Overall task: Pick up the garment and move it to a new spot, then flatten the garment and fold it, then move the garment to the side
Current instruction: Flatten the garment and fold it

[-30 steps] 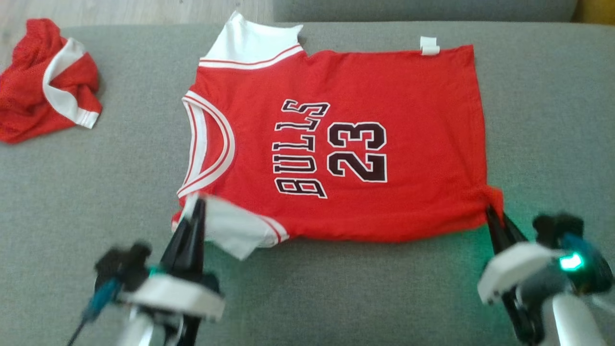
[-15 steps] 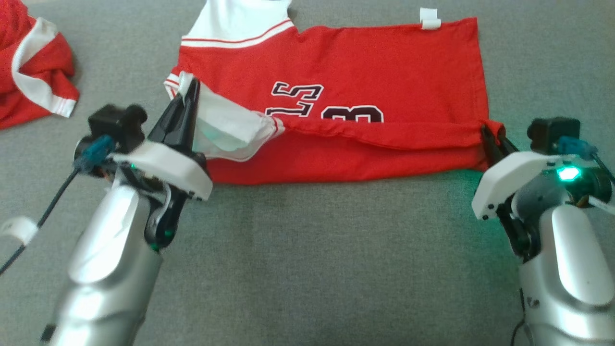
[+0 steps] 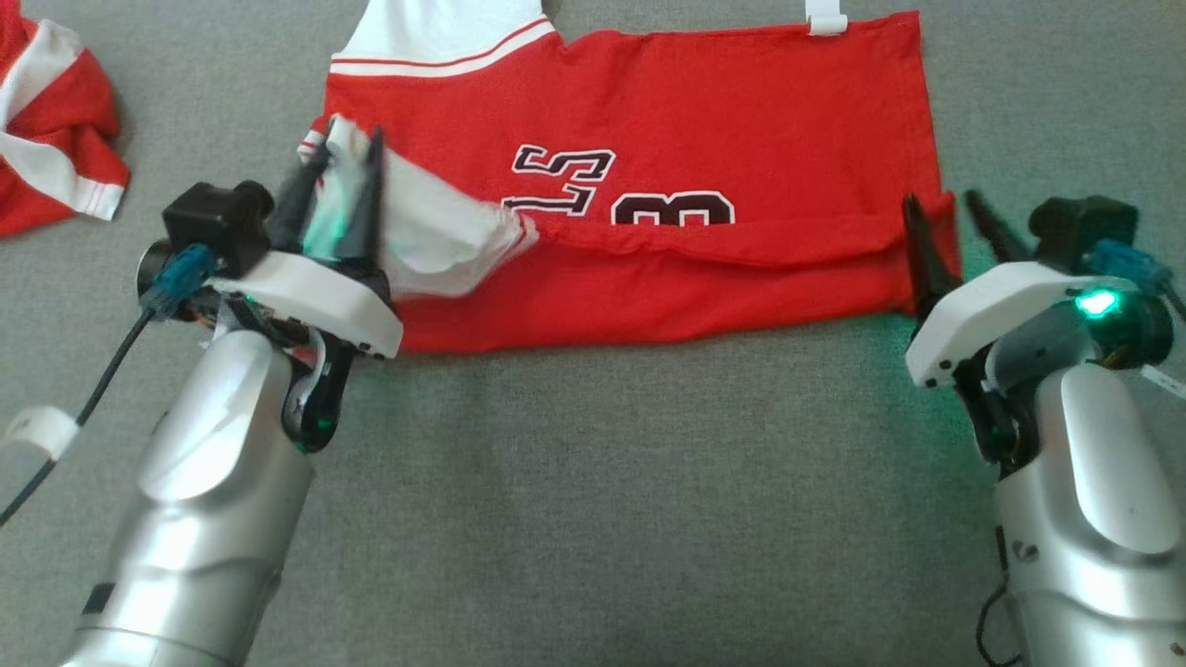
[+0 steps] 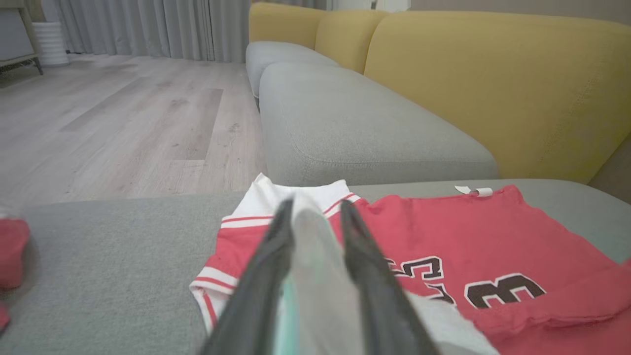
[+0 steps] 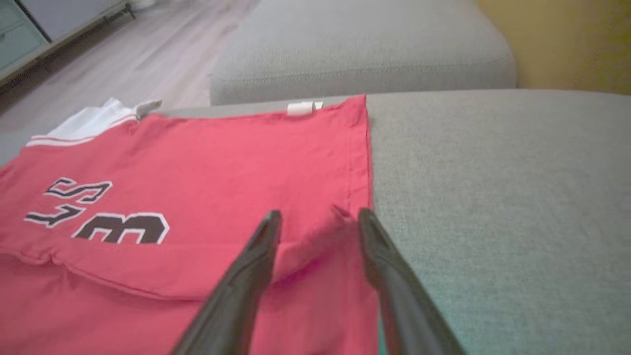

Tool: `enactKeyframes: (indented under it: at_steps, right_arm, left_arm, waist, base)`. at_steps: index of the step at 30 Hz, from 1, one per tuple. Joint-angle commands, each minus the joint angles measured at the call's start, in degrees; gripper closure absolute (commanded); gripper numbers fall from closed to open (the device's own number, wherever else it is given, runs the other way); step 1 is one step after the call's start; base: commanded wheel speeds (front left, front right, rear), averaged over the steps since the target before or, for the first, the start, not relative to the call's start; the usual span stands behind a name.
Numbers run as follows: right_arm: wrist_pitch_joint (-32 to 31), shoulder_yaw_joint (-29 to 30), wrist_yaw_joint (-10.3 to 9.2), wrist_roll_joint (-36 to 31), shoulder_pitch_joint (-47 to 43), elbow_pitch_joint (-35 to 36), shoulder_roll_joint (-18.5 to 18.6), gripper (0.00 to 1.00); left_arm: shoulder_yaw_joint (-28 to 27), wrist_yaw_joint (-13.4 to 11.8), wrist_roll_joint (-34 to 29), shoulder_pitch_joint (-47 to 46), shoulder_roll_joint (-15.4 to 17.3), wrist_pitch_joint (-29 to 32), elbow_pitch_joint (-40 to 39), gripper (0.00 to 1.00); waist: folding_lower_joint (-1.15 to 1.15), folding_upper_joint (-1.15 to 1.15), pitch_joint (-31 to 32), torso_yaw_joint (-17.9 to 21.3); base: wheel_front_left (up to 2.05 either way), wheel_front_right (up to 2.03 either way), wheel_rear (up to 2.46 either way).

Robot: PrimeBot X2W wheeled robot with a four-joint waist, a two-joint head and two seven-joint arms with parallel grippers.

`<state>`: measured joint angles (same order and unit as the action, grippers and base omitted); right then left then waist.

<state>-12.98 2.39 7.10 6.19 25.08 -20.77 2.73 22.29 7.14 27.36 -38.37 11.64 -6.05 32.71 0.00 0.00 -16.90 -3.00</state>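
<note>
The red Bulls jersey [image 3: 741, 120] is spread out flat, and a grey sofa seat [image 3: 593, 482] lies under it. The near long side of the jersey is turned up over itself, so a folded edge [image 3: 723, 243] is laid across the bottom of the letters and the number. From this it can be judged that the picking up, the moving and the flattening are done and that a first fold is made.

The left gripper [image 3: 347, 153] is seen at the jersey's left end. Its fingers are parted a little, and a white shoulder strap [image 3: 435, 232] is draped loosely between them. The right gripper [image 3: 940, 199] is seen at the jersey's right end. Its fingers are spread wide, and the red corner between them is not pinched.

A second red garment [image 3: 46, 157] is bunched up well apart from the jersey, past its left end.

More folding is probably needed to make the jersey smaller. After that, it must be moved to the side.
</note>
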Motion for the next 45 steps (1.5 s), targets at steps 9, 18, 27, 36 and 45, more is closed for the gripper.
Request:
enactKeyframes:
  at_steps: [9, 18, 27, 36, 45]
  right_arm:
    - [6.4, 0.9, 0.39, 1.0, -4.5, 7.6, 0.1, 0.0]
    - [7.5, 1.5, 0.39, 1.1, -13.9, 14.9, 0.1, 0.0]
    - [6.2, 0.1, 0.39, 1.4, -14.4, 17.2, 0.1, 0.0]
    - [5.4, 1.0, 0.39, 1.3, -12.5, 15.0, 0.1, 0.0]
    - [3.3, 1.3, 0.39, 2.9, -9.2, 6.2, 0.1, 0.0]
  left_arm:
    - [-2.9, -0.4, 4.4, 6.1, 0.4, -4.3, -7.2, 0.0]
    - [-6.0, -6.8, 9.5, 19.5, 0.6, 0.3, -13.8, 0.0]
    - [-9.0, -10.0, 14.7, 19.9, -1.0, 4.9, -11.8, 0.0]
    - [-10.1, -10.7, 17.1, 17.4, -2.2, 6.4, -8.0, 0.54]
    - [-9.9, -9.3, 17.1, 17.2, -2.6, 3.7, -8.4, 1.0]
  waist:
    - [0.0, 0.0, 2.1, -1.0]
    - [0.0, 0.0, 3.2, -1.8]
    - [0.0, 0.0, 1.0, -0.2]
    - [0.0, 0.0, -1.1, 0.5]
    - [0.0, 0.0, -1.4, -0.7]
  base:
    - [0.0, 0.0, 0.0]
    - [0.0, 0.0, 0.0]
    - [0.0, 0.0, 0.0]
    - [0.0, 0.0, 0.0]
    - [0.0, 0.0, 0.0]
